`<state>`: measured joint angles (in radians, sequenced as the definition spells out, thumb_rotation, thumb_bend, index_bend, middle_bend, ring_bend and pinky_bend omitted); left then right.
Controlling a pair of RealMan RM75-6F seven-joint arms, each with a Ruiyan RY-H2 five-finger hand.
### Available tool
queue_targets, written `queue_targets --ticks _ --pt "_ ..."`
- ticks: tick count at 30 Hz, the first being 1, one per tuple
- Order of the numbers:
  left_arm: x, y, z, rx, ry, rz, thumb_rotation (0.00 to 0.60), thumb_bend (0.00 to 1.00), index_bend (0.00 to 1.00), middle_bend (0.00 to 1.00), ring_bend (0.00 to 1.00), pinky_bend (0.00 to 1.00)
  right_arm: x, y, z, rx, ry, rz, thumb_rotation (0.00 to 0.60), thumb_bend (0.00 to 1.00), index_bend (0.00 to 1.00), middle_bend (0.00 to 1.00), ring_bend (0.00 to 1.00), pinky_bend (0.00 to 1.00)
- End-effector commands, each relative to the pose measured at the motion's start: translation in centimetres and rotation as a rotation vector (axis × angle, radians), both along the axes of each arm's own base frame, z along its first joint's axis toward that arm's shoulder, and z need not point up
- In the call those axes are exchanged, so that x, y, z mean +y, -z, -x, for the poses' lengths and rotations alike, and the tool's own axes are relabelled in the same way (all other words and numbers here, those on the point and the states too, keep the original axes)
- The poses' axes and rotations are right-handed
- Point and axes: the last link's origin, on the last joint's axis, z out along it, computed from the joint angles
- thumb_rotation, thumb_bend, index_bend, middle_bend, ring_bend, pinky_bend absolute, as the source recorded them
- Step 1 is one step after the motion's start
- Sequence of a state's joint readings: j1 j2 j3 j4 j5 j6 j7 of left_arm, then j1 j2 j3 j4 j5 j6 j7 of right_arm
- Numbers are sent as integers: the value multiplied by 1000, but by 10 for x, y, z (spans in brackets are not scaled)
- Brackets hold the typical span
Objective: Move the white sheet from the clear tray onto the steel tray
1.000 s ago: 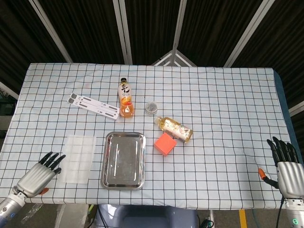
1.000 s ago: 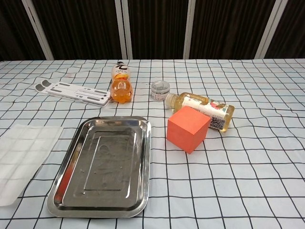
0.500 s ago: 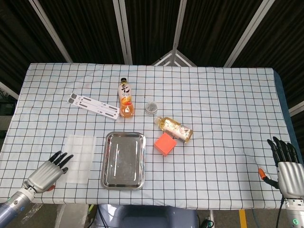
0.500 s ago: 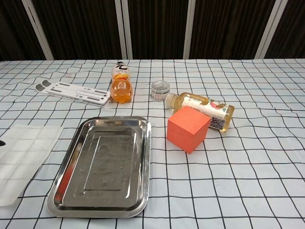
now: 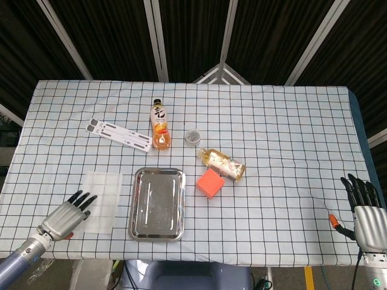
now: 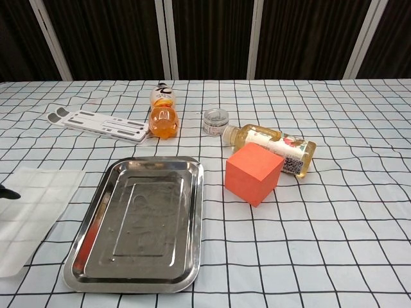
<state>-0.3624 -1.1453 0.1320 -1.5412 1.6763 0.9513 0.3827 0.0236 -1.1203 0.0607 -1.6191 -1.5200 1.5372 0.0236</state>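
A pale translucent rectangle [image 5: 101, 192] lies left of the steel tray [image 5: 157, 205]; it is the clear tray, and I cannot tell the white sheet apart from it. The chest view shows it at the left edge [image 6: 38, 202], beside the empty steel tray [image 6: 144, 221]. My left hand [image 5: 65, 216] lies low at the table's near left, fingers spread, its fingertips [image 5: 84, 199] over the middle of the clear tray's left edge. One dark fingertip [image 6: 8, 193] shows in the chest view. My right hand [image 5: 364, 211] hovers at the near right edge, fingers apart, holding nothing.
An orange cube [image 5: 210, 182] sits right of the steel tray. Behind it lie a yellow bottle [image 5: 222, 163], a small jar [image 5: 193, 136], an orange-drink bottle [image 5: 159, 125] and a white slotted strip [image 5: 119, 134].
My left hand has moved to the right and forward, bringing its fingertips over the middle of the clear tray's left edge. The right hand and the objects have stayed put.
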Motion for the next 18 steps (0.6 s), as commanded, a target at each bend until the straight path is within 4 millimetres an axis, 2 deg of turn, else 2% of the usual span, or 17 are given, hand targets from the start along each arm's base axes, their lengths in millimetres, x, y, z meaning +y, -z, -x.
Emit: queue_targets --ticks 1,13,18 --pt "1 1 0 -1 -2 -1 600 229 447 0 0 0 0 0 0 0 0 -1 600 325 0 0 0 0" --pt "7 9 0 -43 -24 -16 600 464 533 22 0 0 0 0 0 0 4 -1 600 326 0 0 0 0" --pt "6 7 -1 -54 -23 -23 600 506 564 28 0 0 1 1 0 -2 5 -3 600 325 0 0 0 0"
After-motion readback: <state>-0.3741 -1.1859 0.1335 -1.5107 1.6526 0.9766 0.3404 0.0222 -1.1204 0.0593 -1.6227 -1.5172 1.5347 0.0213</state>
